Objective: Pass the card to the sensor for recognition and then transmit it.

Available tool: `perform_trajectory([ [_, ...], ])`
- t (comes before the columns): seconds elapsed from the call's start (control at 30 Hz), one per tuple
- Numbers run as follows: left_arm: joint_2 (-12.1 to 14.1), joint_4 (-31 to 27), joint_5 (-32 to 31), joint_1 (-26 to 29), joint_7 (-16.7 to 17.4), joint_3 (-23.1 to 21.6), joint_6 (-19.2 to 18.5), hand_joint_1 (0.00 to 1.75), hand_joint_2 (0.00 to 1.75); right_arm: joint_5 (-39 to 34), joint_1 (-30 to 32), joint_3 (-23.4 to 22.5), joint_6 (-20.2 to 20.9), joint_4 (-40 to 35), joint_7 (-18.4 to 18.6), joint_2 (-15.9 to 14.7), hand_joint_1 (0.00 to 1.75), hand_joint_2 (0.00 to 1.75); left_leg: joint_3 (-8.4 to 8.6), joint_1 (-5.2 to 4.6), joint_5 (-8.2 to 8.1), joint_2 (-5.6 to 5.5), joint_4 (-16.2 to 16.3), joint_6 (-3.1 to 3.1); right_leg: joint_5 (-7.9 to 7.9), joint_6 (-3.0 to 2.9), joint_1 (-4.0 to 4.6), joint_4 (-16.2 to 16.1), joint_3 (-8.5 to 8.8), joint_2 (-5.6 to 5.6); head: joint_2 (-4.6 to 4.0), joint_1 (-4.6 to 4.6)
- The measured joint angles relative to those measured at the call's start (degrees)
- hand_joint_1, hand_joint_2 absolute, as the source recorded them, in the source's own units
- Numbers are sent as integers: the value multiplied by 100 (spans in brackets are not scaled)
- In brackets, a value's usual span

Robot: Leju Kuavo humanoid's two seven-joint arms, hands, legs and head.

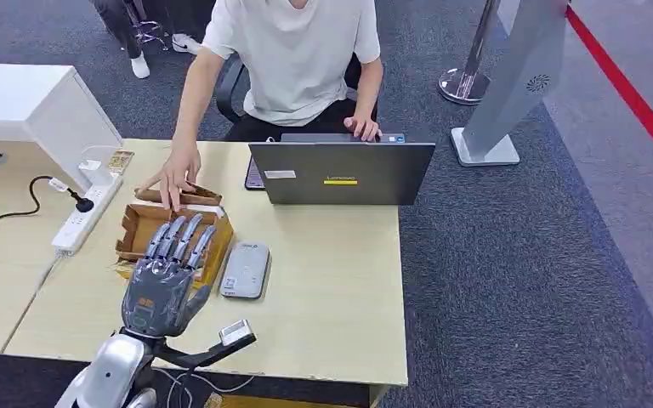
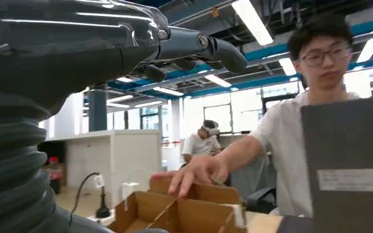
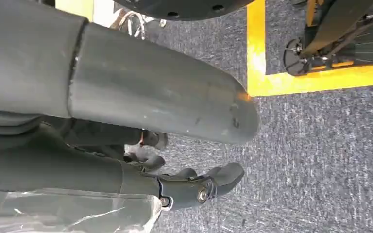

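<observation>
My left hand [image 1: 168, 276] hovers over the near side of an open cardboard box [image 1: 140, 225] on the table, fingers stretched forward and apart, holding nothing. It covers part of the box's inside. A flat grey sensor [image 1: 247, 270] lies on the table just right of the box and the hand. In the left wrist view my left hand [image 2: 102, 53] is raised above the box [image 2: 184, 213]. A person's hand [image 1: 174, 177] rests on the box's far flap. My right hand [image 3: 126, 111] hangs over grey carpet, its fingers [image 3: 194, 187] loose and holding nothing.
A person sits behind the wooden table [image 1: 340, 297] at a grey laptop [image 1: 340, 174]. A white power strip [image 1: 81, 217] with a black plug lies left of the box, next to a white cabinet [image 1: 42, 106]. A grey stand [image 1: 510, 85] is on the carpet at right.
</observation>
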Motion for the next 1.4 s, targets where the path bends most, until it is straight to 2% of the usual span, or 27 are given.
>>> perform_trajectory([
  [0.1, 2, 118, -83, 66, 231, 274, -179, 0, 175, 48, 0, -7, 2, 2, 0, 17, 0, 0, 2, 0, 4, -1, 0, 0, 3, -2, 0, 1, 1, 0, 0, 0],
  [0.27, -13, 293, -195, 129, 271, 564, -142, 0, 175, 57, -2, -11, -15, 2, 35, 20, 0, 0, 1, -1, 8, -3, 1, 1, 5, 1, 0, 1, 2, -3, 0, 0],
  [0.53, -44, 583, -308, 65, 197, 612, -17, 0, 175, 103, -14, -11, -15, 4, 197, 20, 0, 0, 2, -2, 8, -4, 1, 1, 5, 1, -1, 0, 1, -2, 0, 0],
  [1.2, -70, 809, -310, -262, 150, 636, -118, 0, 175, 186, -22, -13, 85, 4, 70, 20, 0, 0, 2, -1, 9, -4, 1, 0, 8, 0, -1, 0, 1, -2, 0, -2],
  [1.4, -70, 1114, -304, -482, 161, 760, -151, 0, 175, 260, -22, -13, 103, 4, 0, 20, 0, 0, 2, -1, 11, -5, 1, 2, 8, 0, -1, 1, 1, -2, 0, 0],
])
